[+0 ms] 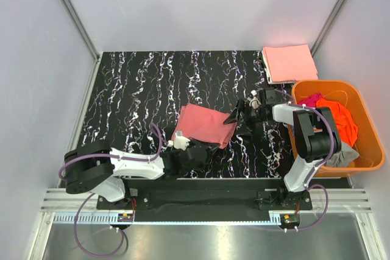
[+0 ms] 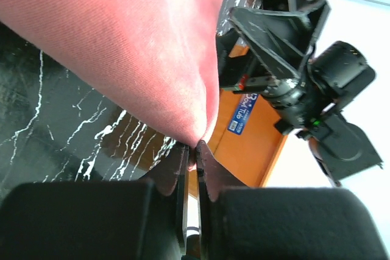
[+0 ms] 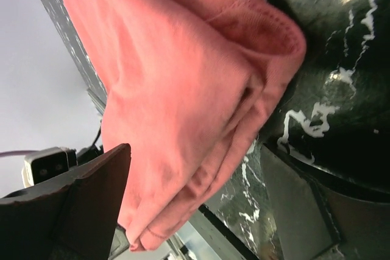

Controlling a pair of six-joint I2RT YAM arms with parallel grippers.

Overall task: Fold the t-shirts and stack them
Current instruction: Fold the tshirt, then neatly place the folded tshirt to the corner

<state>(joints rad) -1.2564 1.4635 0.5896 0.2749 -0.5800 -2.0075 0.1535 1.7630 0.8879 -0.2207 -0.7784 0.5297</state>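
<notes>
Salmon-pink t-shirt (image 1: 204, 125), edge pinched — left gripper (image 2: 194, 148)

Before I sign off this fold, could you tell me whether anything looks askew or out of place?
Nothing is spilled or damaged, but the salmon-pink t-shirt lies skewed on the table, its right side bunched in uneven layers. The left tool pinches its near corner.

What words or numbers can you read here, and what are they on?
Blue sticker on the orange basket: white letters, tilted and only partly readable.
Strip along the front rail: tiny marks, too small to read.
Salmon-pink t-shirt: no print showing.
</notes>
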